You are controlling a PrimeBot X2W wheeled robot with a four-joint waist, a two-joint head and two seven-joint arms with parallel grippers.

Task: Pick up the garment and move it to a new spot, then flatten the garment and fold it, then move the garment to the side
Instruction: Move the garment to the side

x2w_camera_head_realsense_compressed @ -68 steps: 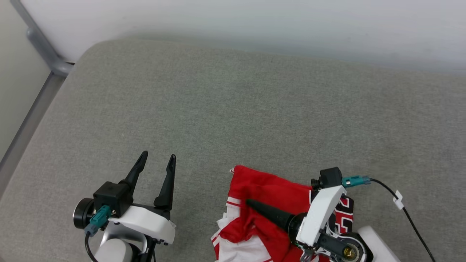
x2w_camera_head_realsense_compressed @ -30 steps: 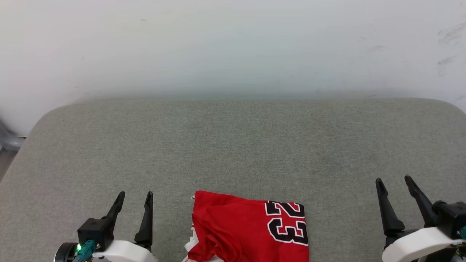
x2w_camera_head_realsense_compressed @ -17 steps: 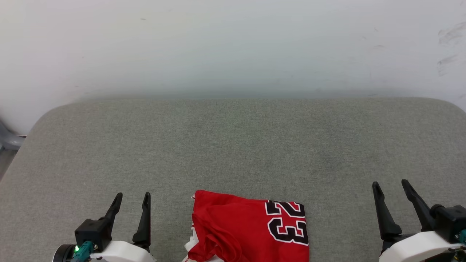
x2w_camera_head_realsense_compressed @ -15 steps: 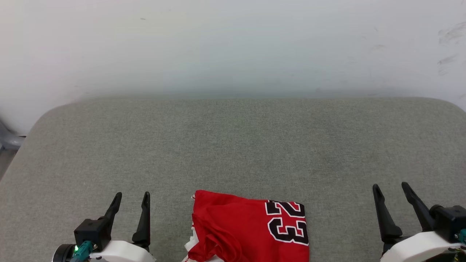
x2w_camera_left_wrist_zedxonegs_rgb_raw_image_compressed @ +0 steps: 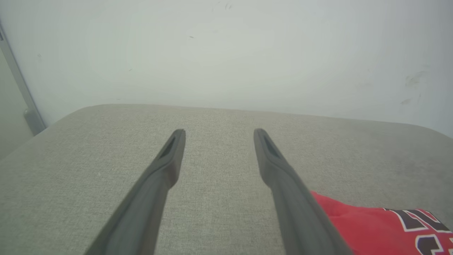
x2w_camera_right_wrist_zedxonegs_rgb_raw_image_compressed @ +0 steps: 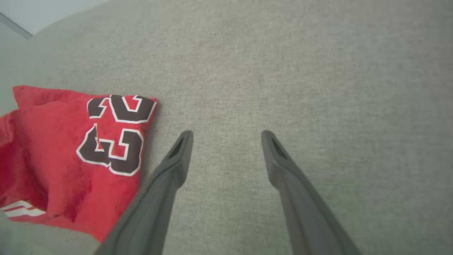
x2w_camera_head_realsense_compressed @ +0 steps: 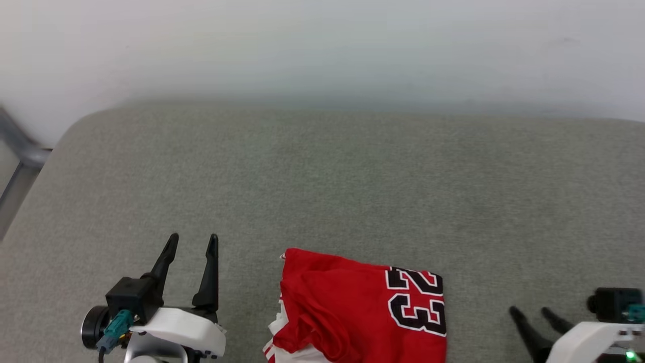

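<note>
The red garment (x2w_camera_head_realsense_compressed: 352, 307) lies folded on the grey cushion at the bottom middle of the head view, its black "23" (x2w_camera_head_realsense_compressed: 415, 301) facing up and white striped trim at its lower left. It also appears at the lower right (x2w_camera_left_wrist_zedxonegs_rgb_raw_image_compressed: 382, 230) of the left wrist view and at the left (x2w_camera_right_wrist_zedxonegs_rgb_raw_image_compressed: 70, 156) of the right wrist view. My left gripper (x2w_camera_head_realsense_compressed: 193, 241) stands open to the garment's left, holding nothing. My right gripper (x2w_camera_head_realsense_compressed: 528, 310) is open at the lower right, apart from the garment, empty over bare cushion (x2w_camera_right_wrist_zedxonegs_rgb_raw_image_compressed: 226, 134).
The grey upholstered cushion (x2w_camera_head_realsense_compressed: 322, 176) spreads wide behind the garment, ending at a white wall (x2w_camera_head_realsense_compressed: 322, 45). A grey metal frame (x2w_camera_head_realsense_compressed: 20, 151) runs along the left edge.
The head camera has shifted, so the whole picture moved. My right gripper has dropped lower in the picture and now points up-left. The garment lies as before.
</note>
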